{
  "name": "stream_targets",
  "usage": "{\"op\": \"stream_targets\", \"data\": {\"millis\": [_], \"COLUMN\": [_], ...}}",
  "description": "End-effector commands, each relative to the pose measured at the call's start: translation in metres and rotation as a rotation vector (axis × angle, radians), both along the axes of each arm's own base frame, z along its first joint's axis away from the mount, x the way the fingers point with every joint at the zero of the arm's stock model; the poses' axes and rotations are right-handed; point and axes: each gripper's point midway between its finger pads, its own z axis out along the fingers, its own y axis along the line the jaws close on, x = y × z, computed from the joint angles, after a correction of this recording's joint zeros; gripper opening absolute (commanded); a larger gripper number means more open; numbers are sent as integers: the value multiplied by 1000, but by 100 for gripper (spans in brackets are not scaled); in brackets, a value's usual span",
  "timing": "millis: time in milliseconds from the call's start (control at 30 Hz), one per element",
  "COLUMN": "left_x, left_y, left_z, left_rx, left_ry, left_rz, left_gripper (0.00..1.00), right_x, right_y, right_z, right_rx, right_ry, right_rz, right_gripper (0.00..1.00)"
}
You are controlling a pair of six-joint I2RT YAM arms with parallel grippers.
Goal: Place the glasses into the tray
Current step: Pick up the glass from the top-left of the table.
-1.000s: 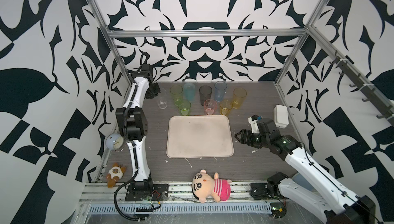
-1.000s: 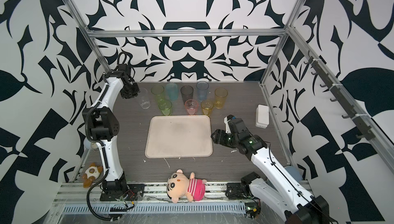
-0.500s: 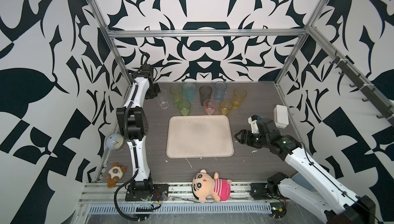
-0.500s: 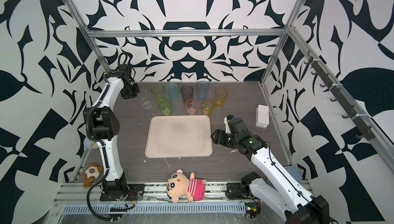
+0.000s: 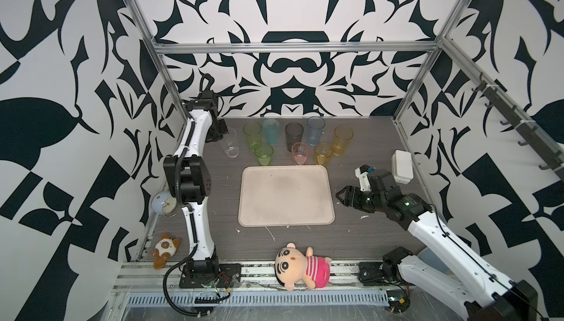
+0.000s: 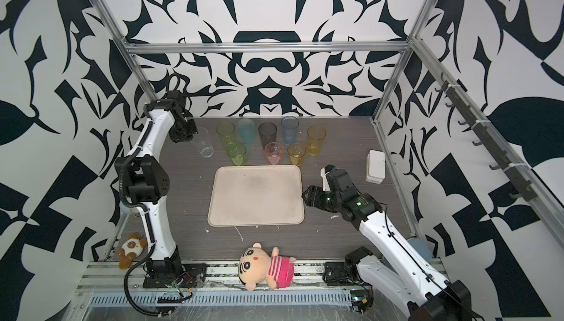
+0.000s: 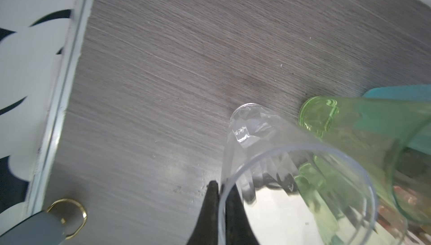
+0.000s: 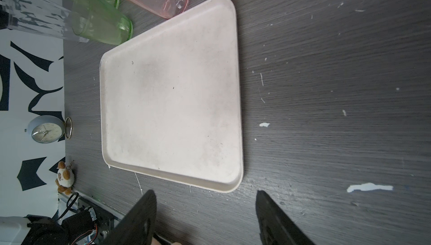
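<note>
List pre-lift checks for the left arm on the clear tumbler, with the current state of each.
1. Grasp: the left gripper is shut on the rim of the clear tumbler, one finger inside and one outside: ok.
2. Grip firm enough to lift: cannot tell.
3. Pose: the clear tumbler stands upright: ok.
4. Neighbour: the tall green tumbler is close but apart in both top views: ok.
5. Landing: the tray holds nothing: ok.
6. Other arm: the right gripper is open, holds nothing and sits beside the tray's right edge, likely clear of the carry path: ok.
</note>
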Motion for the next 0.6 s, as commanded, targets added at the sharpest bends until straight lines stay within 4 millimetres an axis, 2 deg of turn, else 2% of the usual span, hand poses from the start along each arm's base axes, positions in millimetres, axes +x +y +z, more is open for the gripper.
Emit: {"op": "stream_targets", "data": {"millis": [0,333,567], "left_x": [-32,-76,-105], "left_y": [0,-15,-42], "left_z": [42,80,88], "left_rx": [24,87,85], "left_ry": [-10,-37,-38], "left_rz": [-5,-59,-129], "left_gripper": [6,5,4], "right_x": [2,4,6], "right_y": [0,0,1], "right_z": [13,16,18], "right_rx": [-1,-9,-14], "right_ry": [-50,-59,-62], "right_rz": [11,16,19], "right_gripper": [71,71,71]}}
